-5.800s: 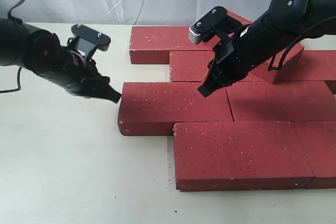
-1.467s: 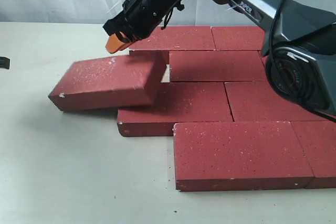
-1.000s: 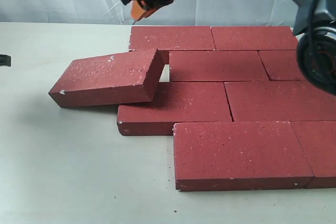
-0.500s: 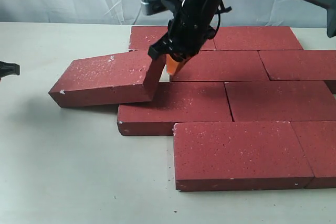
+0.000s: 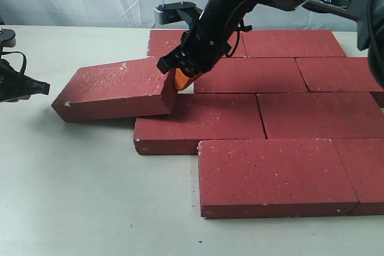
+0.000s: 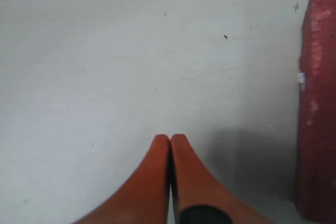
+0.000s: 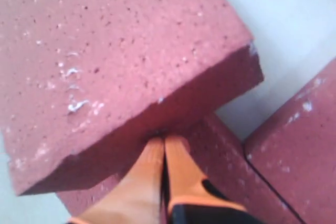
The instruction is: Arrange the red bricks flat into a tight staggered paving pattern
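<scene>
Right fingers (image 5: 182, 80) closed, empty, tips against right end of tilted brick (image 5: 114, 88), which sits propped on laid brick (image 5: 198, 121). Left fingers (image 6: 152, 177) shut, idle far left. Step: seating the brick. Next, I'd guess: nudge it off, flat, tight into row.

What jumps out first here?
One tilted brick lies left of the flat bricks, its right end propped on one of them. The shut right hand has its orange tips at that raised end. The left hand is shut over the table, far left.
</scene>
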Tool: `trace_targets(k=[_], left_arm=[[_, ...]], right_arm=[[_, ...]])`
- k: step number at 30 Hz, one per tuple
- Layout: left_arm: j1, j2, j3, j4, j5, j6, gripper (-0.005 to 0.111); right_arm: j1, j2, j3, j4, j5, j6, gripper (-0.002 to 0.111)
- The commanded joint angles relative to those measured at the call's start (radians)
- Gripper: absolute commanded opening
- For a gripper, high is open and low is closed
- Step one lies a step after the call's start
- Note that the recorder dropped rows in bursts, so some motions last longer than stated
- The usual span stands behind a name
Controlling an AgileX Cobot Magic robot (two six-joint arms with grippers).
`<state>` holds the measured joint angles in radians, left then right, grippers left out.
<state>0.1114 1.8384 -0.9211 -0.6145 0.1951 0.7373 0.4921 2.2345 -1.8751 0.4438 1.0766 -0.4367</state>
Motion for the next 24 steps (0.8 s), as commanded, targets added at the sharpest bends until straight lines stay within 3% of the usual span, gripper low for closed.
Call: trace_targets(k=[1, 10, 16, 24], left_arm=[[-0.005, -0.001, -0.007, -0.017, -0.005, 0.004, 0.000], [-0.005, -0.001, -0.007, -0.017, -0.052, 0.004, 0.000], [-0.003, -0.022, -0.007, -0.017, -0.119, 0.004, 0.000], [0.019, -0.084, 0.014, -0.015, -0.140, 0.004, 0.000]], right_arm=[[0.005, 0.035, -0.036, 0.050, -0.087, -0.015, 0.000], [0.030, 0.150, -0.166, 0.126, -0.272, -0.016, 0.000], [0.051, 0.205, -0.258, 0.166, -0.300, -0.017, 0.000], [0.080, 0.204, -0.261, 0.106, -0.299, -0.063, 0.000]])
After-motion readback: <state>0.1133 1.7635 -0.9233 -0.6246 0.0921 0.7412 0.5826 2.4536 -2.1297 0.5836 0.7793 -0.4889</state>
